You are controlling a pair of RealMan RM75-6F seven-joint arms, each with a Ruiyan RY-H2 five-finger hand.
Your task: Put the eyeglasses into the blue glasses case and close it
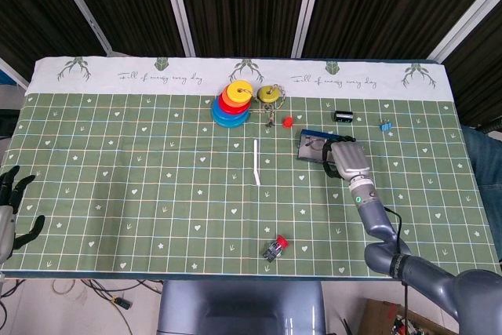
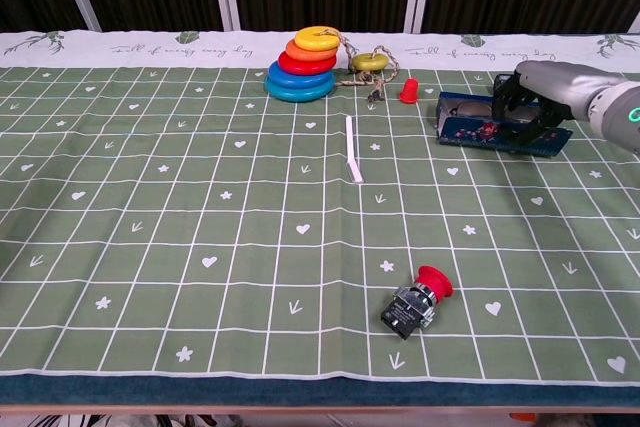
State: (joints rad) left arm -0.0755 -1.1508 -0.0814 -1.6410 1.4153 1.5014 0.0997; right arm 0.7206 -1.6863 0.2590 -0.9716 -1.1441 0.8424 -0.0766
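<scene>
Around the blue glasses case [image 2: 500, 130] lie a red cone [image 2: 408, 90] at its ten o'clock, a black cylinder [image 1: 343, 116] at twelve and a small blue clip [image 1: 385, 125] at two. Nothing blocks it but the right hand [image 2: 528, 99], whose fingers curl over its right half, grasping it. Its long axis runs nine to three on the green mat [image 2: 200, 207]. Off the mat's left edge, the left hand [image 1: 11, 208] hangs released, fingers spread.
</scene>
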